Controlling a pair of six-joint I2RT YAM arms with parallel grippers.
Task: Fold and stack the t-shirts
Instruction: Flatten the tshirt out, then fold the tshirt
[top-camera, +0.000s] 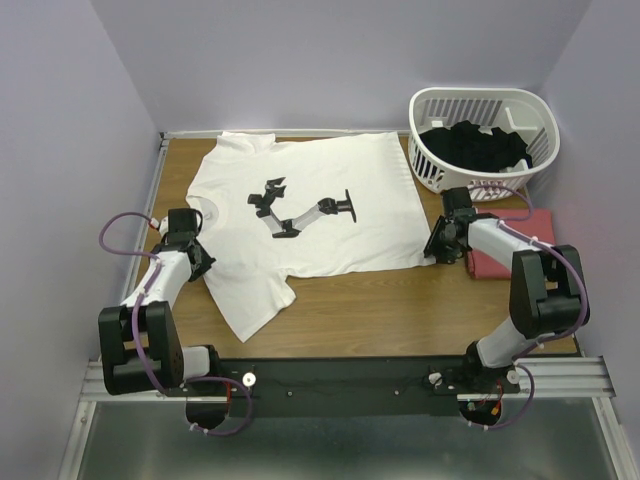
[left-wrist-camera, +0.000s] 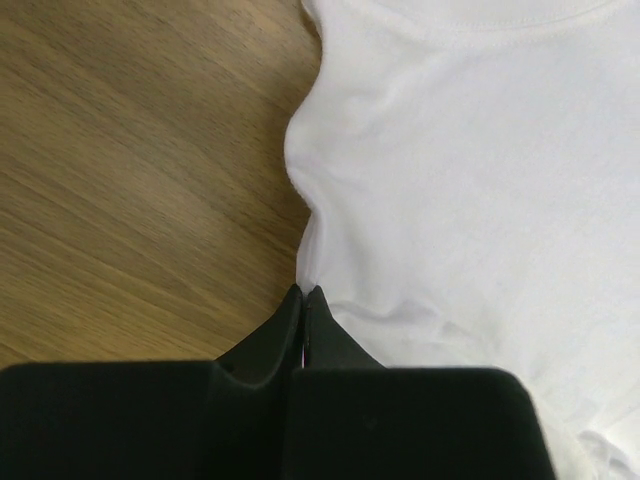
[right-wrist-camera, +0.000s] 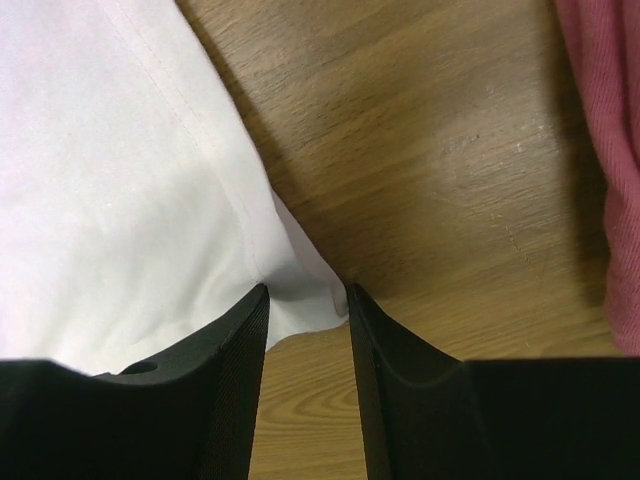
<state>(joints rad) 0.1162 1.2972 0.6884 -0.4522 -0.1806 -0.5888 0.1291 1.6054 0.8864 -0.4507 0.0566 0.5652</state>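
Note:
The white t-shirt (top-camera: 330, 175), with a black print on it, lies spread flat on the wooden table, collar to the left. My left gripper (top-camera: 197, 256) is shut, pinching the shirt's edge by the near sleeve; the left wrist view shows the closed fingertips (left-wrist-camera: 303, 295) at the edge of the white cloth (left-wrist-camera: 470, 180). My right gripper (top-camera: 437, 246) is open, its jaws (right-wrist-camera: 308, 295) straddling the shirt's near right hem corner (right-wrist-camera: 300, 280). The salmon-red t-shirt (top-camera: 510, 250) lies folded to the right of that gripper and also shows in the right wrist view (right-wrist-camera: 600, 130).
A white slatted basket (top-camera: 430, 160) holding dark clothes (top-camera: 475, 145) stands at the back right, just beyond the red shirt. Bare wooden table (top-camera: 400, 310) lies in front of the white shirt. Purple walls enclose the table on three sides.

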